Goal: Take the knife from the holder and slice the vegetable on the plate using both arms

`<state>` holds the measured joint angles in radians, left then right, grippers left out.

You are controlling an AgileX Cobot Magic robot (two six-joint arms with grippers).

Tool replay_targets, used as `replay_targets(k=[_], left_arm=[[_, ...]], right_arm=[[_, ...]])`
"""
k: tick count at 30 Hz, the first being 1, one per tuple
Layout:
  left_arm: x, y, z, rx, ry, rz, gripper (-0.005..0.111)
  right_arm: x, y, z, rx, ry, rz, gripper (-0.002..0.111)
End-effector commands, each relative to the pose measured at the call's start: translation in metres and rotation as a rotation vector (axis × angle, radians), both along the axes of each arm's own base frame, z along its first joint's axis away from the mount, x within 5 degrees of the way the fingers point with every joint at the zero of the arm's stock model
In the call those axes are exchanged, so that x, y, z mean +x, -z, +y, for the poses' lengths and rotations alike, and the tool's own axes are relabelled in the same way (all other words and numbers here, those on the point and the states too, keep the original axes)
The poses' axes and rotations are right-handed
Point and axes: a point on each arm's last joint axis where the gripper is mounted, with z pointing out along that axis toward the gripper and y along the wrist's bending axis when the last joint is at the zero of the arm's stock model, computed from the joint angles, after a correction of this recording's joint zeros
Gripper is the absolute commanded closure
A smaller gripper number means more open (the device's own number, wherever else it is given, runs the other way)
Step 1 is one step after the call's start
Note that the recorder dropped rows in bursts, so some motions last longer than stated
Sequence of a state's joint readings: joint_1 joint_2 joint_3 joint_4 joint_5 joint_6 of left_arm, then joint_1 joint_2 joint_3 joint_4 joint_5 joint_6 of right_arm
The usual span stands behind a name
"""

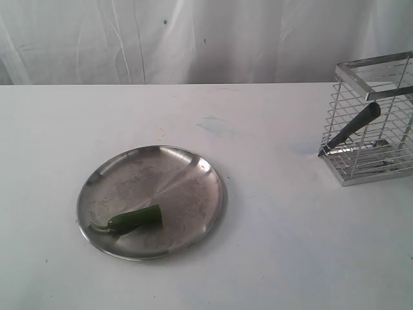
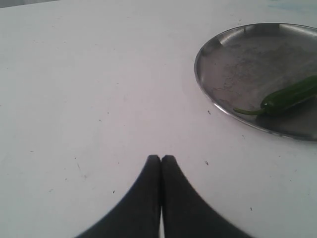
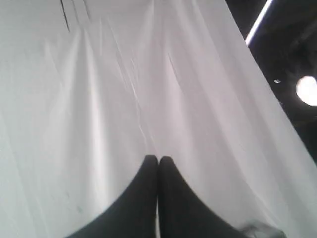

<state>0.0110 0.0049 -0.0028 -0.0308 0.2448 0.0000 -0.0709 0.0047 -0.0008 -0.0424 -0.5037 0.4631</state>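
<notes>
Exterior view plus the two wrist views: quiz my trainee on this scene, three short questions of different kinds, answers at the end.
1. Fill in: the left tool and the right tool are both ____ and hold nothing.
2. True or false: the slim black-handled, silver-bladed knife leans inside the tall silver wire holder.
3. Where does the slender dark green chili pepper lie? A) on the round stainless-steel plate B) inside the holder C) in the left tool
Key: 1 shut; 2 true; 3 A.

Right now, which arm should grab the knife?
Probably the right: the knife leans in the holder on that side. The left gripper, shut, faces the plate holding the vegetable.
</notes>
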Motion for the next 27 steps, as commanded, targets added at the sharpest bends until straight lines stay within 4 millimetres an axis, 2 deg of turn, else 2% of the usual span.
replay_targets(k=[1,2,4,6,8,11,13,15,17,18,20,23,25,27], left_arm=[[0.0,0.001,0.0,-0.005,0.004,0.003,0.107],[0.0,0.001,0.0,-0.005,0.004,0.003,0.107],[0.0,0.001,0.0,-0.005,0.004,0.003,0.107],[0.0,0.001,0.0,-0.005,0.004,0.003,0.107],[0.0,0.001,0.0,-0.005,0.004,0.003,0.107],[0.0,0.001,0.0,-0.005,0.004,0.003,0.107],[0.0,0.001,0.0,-0.005,0.004,0.003,0.107],[0.0,0.001,0.0,-0.005,0.004,0.003,0.107],[0.0,0.001,0.0,-0.005,0.004,0.003,0.107],[0.0,0.001,0.0,-0.005,0.004,0.003,0.107],[0.0,0.001,0.0,-0.005,0.004,0.0,0.107],[0.0,0.001,0.0,-0.005,0.004,0.0,0.107],[0.0,0.001,0.0,-0.005,0.004,0.0,0.107],[0.0,0.001,0.0,-0.005,0.004,0.0,0.107]], right_arm=[[-0.024,-0.024,0.002,0.068,-0.094,-0.376,0.108],[-0.03,-0.028,0.003,0.061,-0.103,-0.456,0.108],[-0.052,-0.048,0.005,0.065,-0.165,-0.686,0.108],[-0.077,-0.08,0.006,0.098,-0.281,-0.88,0.108],[-0.103,-0.115,0.01,0.085,-0.348,-0.986,0.108],[-0.135,-0.165,0.024,-0.077,-0.296,-0.925,0.108],[-0.137,-0.192,0.034,-0.289,-0.135,-0.748,0.108],[-0.111,-0.201,0.037,-0.536,0.076,-0.495,0.108],[-0.074,-0.197,0.031,-0.607,0.148,-0.268,0.108],[-0.053,-0.191,0.024,-0.587,0.163,-0.144,0.108],[-0.014,-0.173,0.01,-0.462,0.175,0.062,0.108],[0.036,-0.131,-0.007,-0.274,0.19,0.323,0.108],[0.056,-0.102,-0.011,-0.246,0.193,0.453,0.108],[0.069,-0.076,-0.012,-0.297,0.193,0.558,0.108]])
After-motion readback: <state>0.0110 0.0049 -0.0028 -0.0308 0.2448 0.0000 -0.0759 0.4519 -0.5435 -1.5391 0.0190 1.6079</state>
